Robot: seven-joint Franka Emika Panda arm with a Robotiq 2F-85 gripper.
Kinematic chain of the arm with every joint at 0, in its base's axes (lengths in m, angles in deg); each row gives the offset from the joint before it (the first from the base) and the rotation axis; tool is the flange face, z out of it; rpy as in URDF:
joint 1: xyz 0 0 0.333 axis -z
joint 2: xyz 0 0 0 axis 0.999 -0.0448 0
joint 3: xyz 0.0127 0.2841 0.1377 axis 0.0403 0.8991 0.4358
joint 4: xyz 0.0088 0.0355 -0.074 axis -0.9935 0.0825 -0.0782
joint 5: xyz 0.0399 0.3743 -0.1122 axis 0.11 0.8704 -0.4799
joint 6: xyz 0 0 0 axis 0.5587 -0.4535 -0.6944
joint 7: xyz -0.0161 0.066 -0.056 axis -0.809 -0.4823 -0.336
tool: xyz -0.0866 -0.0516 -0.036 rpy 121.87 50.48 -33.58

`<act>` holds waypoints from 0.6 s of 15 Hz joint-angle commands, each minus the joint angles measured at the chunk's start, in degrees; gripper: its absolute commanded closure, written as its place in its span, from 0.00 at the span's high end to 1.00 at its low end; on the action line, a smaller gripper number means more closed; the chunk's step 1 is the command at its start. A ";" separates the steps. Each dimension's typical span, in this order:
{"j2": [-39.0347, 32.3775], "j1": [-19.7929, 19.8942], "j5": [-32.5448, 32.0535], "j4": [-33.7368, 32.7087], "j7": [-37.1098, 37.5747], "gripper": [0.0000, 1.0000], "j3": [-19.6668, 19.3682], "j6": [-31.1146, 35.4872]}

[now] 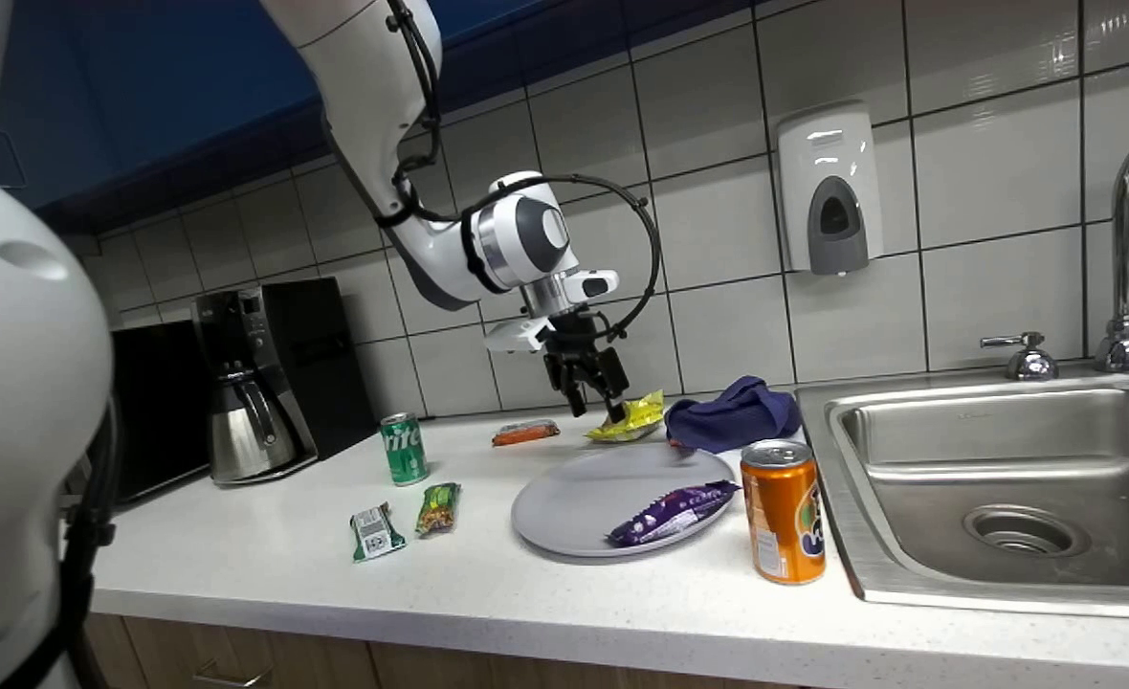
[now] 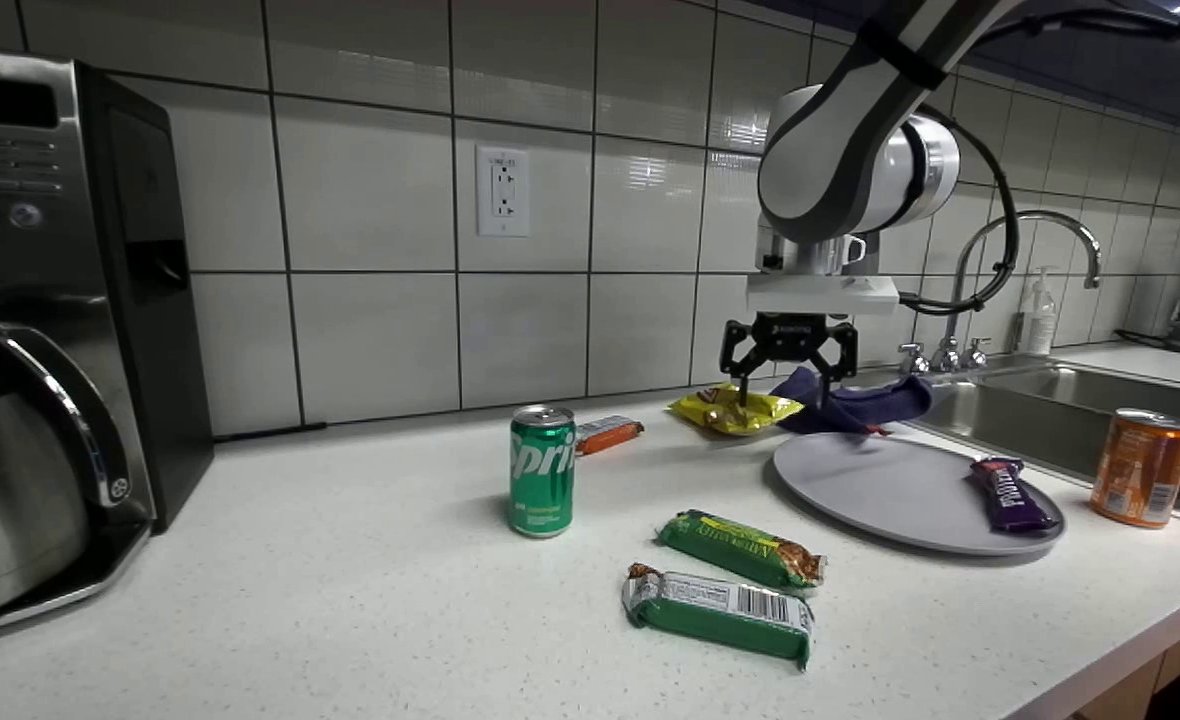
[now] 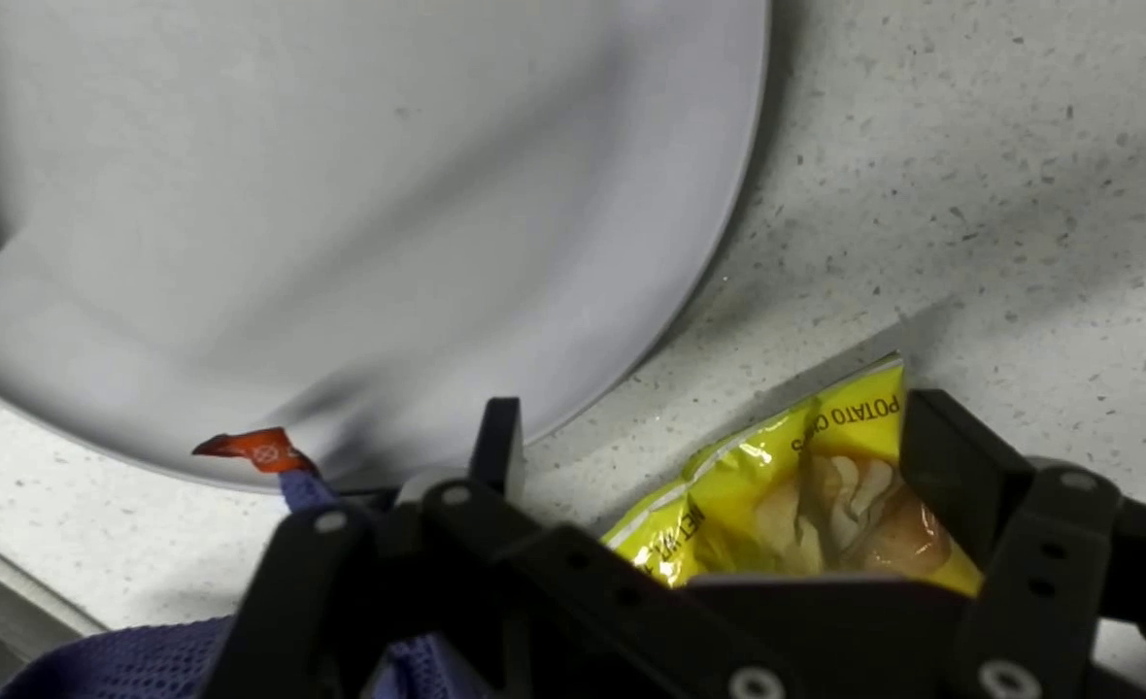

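the gripper (image 2: 783,392) points down with its fingers (image 3: 952,466) spread wide, and in the wrist view the yellow potato chips bag (image 3: 821,495) shows partly between them; whether either finger touches it, i cannot tell. the bag lies on the white countertop (image 2: 370,560) near the tiled wall (image 2: 520,330), just beside the gray plate (image 2: 870,485) and a purple cloth (image 2: 880,402). a purple protein bar (image 2: 1010,495) rests on the plate; an orange fanta can (image 1: 783,517) stands nearby.

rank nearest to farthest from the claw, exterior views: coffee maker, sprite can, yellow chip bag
1. Yellow chip bag: right at the claw
2. Sprite can: left of the bag in both exterior views
3. Coffee maker: farther left, past the can
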 commanded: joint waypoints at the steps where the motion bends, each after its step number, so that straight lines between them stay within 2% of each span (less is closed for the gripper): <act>1: 0.13 -0.27 1.30 -0.50 -0.22 1.00 0.30 0.30; 9: -1.44 -1.73 5.82 -3.14 0.26 1.00 2.54 1.40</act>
